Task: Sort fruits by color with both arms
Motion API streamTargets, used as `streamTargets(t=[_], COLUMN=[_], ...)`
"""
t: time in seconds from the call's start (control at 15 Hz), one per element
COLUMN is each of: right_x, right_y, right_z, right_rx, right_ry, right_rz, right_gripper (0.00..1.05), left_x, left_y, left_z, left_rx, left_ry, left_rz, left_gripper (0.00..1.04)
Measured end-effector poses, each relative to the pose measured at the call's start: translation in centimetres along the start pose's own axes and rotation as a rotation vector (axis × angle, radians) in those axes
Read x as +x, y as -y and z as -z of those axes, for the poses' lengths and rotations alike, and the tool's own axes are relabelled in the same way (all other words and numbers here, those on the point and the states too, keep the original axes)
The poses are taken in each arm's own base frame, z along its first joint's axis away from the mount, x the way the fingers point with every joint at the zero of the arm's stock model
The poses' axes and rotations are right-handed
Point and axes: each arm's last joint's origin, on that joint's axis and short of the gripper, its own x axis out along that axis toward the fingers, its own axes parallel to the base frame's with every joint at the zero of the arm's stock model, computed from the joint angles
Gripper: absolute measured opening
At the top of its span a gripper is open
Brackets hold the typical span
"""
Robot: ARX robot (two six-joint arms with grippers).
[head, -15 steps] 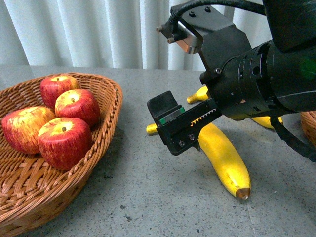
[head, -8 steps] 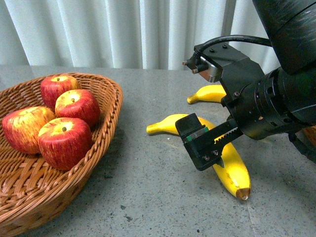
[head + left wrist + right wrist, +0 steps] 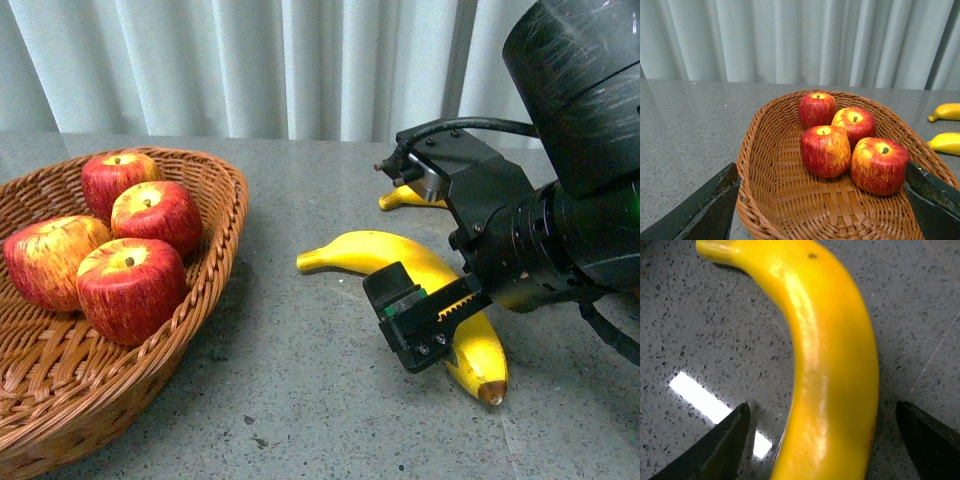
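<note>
Your right gripper [image 3: 425, 322] is hovering low over the middle of the near banana [image 3: 375, 250], with its one visible jaw sitting on the banana's near side. Four apples [image 3: 130, 285] are lying in the wicker basket [image 3: 232, 200] at left, well apart from it.

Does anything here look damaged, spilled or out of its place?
Nothing stands out. The four apples sit together in the wicker basket, and the two bananas lie on the table. The near banana shows only a tiny dark speck, with the open right gripper astride it.
</note>
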Motion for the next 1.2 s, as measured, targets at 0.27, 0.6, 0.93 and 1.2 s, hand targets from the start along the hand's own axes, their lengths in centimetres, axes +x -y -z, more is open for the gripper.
streamTargets(t=[0.27,0.6,0.93,1.2], right_x=[-1.8,-10.7,-13.3,-13.2], right_y=[1.5,9.3,17.8,20.0], right_z=[-0.5,-3.1,5.1,12.5], right_rx=[0.042,0.218,0.303,0.286], right_ry=[0.066,0.465,0.494,0.378], right_rz=[-0.036,-0.076,0.15,0.226], right_gripper=[0.35,0.35,0.35,0.34], left_x=[0.0,0.0,0.0,0.0], left_y=[0.0,0.0,0.0,0.0], left_z=[0.0,0.0,0.0,0.0], left_rx=[0.0,0.0,0.0,0.0], left_ry=[0.0,0.0,0.0,0.0], left_rz=[0.0,0.0,0.0,0.0], left_gripper=[0.98,0.98,0.98,0.98])
